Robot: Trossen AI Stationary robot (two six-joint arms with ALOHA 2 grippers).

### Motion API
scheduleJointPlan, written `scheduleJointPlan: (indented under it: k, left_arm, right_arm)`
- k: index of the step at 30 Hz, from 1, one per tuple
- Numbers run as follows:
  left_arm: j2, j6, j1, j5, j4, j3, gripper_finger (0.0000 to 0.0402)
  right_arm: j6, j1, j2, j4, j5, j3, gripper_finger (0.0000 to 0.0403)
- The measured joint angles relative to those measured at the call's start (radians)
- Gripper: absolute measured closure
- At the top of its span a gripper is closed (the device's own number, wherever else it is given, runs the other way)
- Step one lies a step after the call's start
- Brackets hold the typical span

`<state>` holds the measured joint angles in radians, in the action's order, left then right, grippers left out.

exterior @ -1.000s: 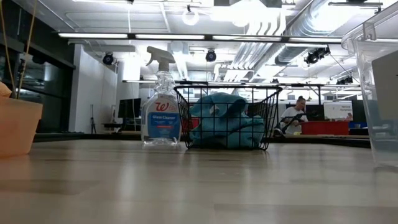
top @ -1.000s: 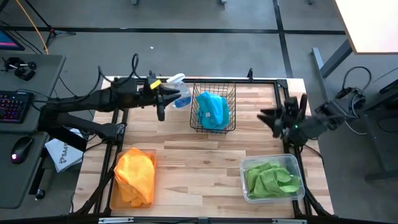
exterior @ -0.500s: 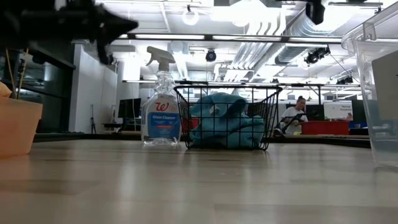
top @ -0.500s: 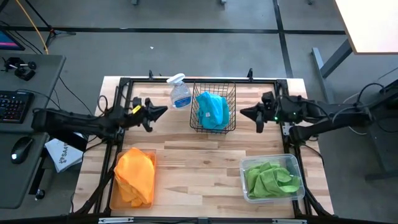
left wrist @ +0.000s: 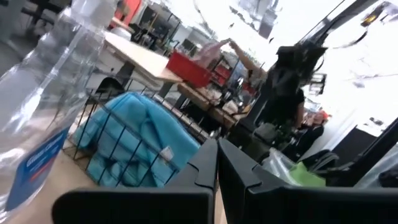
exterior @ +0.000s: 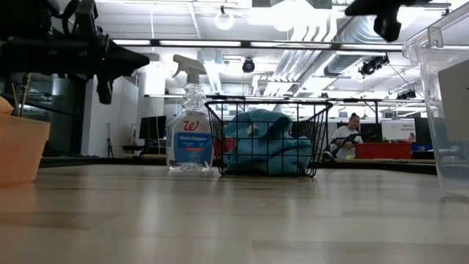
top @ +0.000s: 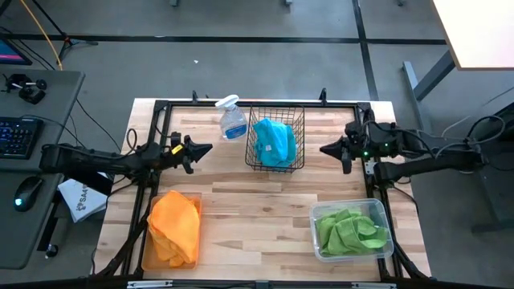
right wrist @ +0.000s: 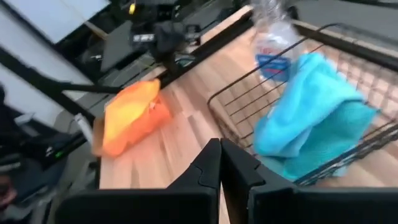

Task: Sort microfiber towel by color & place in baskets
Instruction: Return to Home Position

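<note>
Blue microfiber towels lie piled in the black wire basket at the table's far middle. Orange towels rest on the orange-brown tray at the near left. Green towels fill the clear tub at the near right. My left gripper hovers left of the basket, shut and holding nothing. My right gripper hovers right of the basket, also shut and holding nothing. Both point at the basket from opposite sides and show above the table in the low view.
A clear spray bottle stands upright just left of the wire basket, at the far edge. Bare wooden tabletop lies between the tray and the tub. A black frame runs along the table's far and side edges.
My left gripper has drawn back from beside the spray bottle toward the table's left and near edges, and has shut. My right gripper has swung round to point at the basket and has shut. No towel has moved.
</note>
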<state>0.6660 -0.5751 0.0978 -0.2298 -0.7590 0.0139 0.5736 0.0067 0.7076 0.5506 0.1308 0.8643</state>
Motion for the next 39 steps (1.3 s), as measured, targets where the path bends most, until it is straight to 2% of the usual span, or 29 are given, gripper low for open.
scheduleJointPlan:
  k: [5, 8, 14, 20, 25, 33, 36, 39]
  left_arm:
    - [0.001, 0.001, 0.0, 0.001, 0.003, 0.001, 0.0401]
    - [0.001, 0.002, 0.0, 0.002, 0.015, 0.001, 0.0401]
    - [0.001, 0.003, 0.0, 0.002, 0.034, 0.0, 0.0401]
    - [0.001, 0.003, 0.0, 0.003, 0.038, 0.0, 0.0401]
    - [0.001, 0.003, 0.0, 0.003, 0.038, 0.0, 0.0401]
    - [0.001, 0.003, 0.0, 0.003, 0.038, 0.0, 0.0401]
    - [0.001, 0.003, 0.0, 0.003, 0.037, 0.0, 0.0401]
    - [0.001, 0.002, 0.0, 0.003, 0.037, 0.0, 0.0401]
  right_arm:
    - [-0.028, -0.017, -0.084, -0.183, -0.098, -0.199, 0.0402]
    - [-0.072, -0.074, -0.142, -0.301, -0.133, -0.31, 0.0402]
    - [-0.108, -0.171, -0.325, -0.394, -0.244, -0.446, 0.0403]
    - [-0.079, -0.141, -0.546, -0.399, -0.27, -0.53, 0.0403]
    - [-0.05, -0.095, -0.669, -0.466, -0.25, -0.611, 0.0403]
    - [-0.028, -0.058, -0.702, -0.814, -0.213, -0.82, 0.0403]
    - [-0.049, -0.058, -0.704, -0.865, -0.209, -0.855, 0.0403]
    - [-0.05, -0.058, -0.703, -0.835, -0.216, -0.855, 0.0403]
